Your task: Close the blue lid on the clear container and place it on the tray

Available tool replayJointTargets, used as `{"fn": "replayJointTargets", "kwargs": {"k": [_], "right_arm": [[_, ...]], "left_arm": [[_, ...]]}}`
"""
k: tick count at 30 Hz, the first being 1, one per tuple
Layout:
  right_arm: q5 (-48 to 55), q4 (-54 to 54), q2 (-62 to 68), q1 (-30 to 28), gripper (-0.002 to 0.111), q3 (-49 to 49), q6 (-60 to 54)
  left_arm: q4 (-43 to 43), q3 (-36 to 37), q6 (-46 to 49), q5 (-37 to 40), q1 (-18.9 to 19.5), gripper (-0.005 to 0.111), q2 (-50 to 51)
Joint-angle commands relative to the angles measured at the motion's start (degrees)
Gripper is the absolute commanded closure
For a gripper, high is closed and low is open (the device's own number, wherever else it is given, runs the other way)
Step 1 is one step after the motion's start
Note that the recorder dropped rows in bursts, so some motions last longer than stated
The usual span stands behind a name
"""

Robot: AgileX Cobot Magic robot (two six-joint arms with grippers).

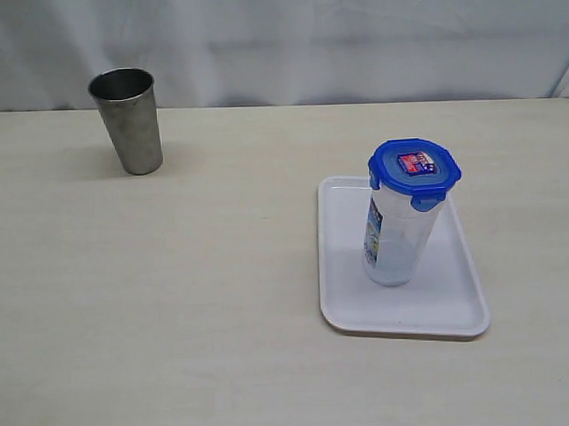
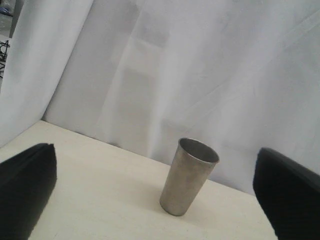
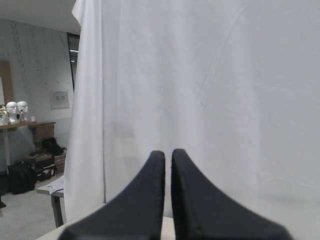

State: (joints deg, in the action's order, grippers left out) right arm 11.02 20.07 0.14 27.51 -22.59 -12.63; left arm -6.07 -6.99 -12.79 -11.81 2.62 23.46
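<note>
Plastic, thin-walled, looks light and slick: clear container point(image 1: 398, 242) upright on tray point(image 1: 349, 314), blue lid point(image 1: 414, 166) on top. I'd grip mid-body, gently. My left pincer point(image 2: 156, 165) spread, right pincer point(image 3: 168, 156) pressed together.

A dull grey steel cup point(image 1: 126, 120) stands upright, mouth open, on the pale table point(image 1: 175, 301), toward the far left in the exterior view. A white curtain point(image 1: 335, 43) hangs behind the table. Past the curtain's edge, the right wrist view shows two white mannequin heads point(image 3: 16, 109) on a shelf above dark bags point(image 3: 22, 175).
</note>
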Motion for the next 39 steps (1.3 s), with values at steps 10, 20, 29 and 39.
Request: {"fn": "replayJointTargets", "kwargs": {"k": [10, 20, 29, 39], "right_arm": [[0.0, 0.2, -0.1, -0.3, 0.104, 0.2, 0.5], [0.0, 0.2, -0.1, -0.3, 0.104, 0.2, 0.5], [0.0, 0.2, -0.1, -0.3, 0.104, 0.2, 0.5], [-0.1, 0.2, -0.1, -0.3, 0.104, 0.2, 0.5]], "left_arm": [[-1.0, 1.6, 3.7, 16.4, 0.0, 0.002, -22.5], [-3.7, 1.6, 10.1, 19.4, 0.0, 0.002, -23.5], [8.7, 2.3, 11.5, 22.6, 0.0, 0.002, -23.5], [13.0, 7.0, 11.7, 22.0, 0.0, 0.002, -23.5]]}}
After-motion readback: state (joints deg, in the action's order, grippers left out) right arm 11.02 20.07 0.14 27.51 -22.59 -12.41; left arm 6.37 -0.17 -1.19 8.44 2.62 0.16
